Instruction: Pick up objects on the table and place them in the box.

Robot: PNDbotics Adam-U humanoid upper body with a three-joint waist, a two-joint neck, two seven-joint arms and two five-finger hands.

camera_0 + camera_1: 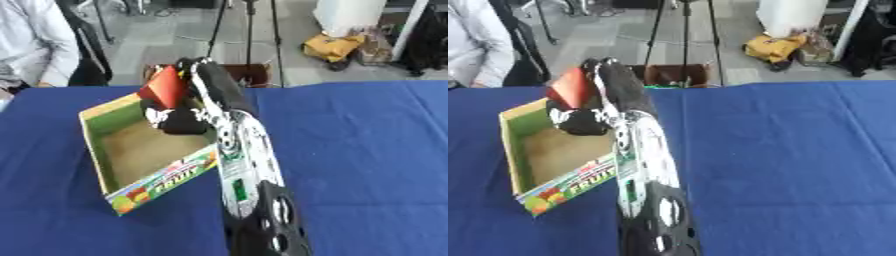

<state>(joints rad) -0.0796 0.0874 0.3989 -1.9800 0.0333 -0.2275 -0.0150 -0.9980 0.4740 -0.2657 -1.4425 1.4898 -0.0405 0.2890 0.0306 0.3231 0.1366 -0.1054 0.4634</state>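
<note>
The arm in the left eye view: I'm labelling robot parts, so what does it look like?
The arm is a long glossy black shell with silver-white panels along the forearm, a small green marking midway, and round holes near the bottom edge. The hand is black with white patches.

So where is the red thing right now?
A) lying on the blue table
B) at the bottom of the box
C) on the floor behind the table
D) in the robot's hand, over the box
D: the hand is curled round the red thing and holds it up above the open box, not yet down inside it.
</note>
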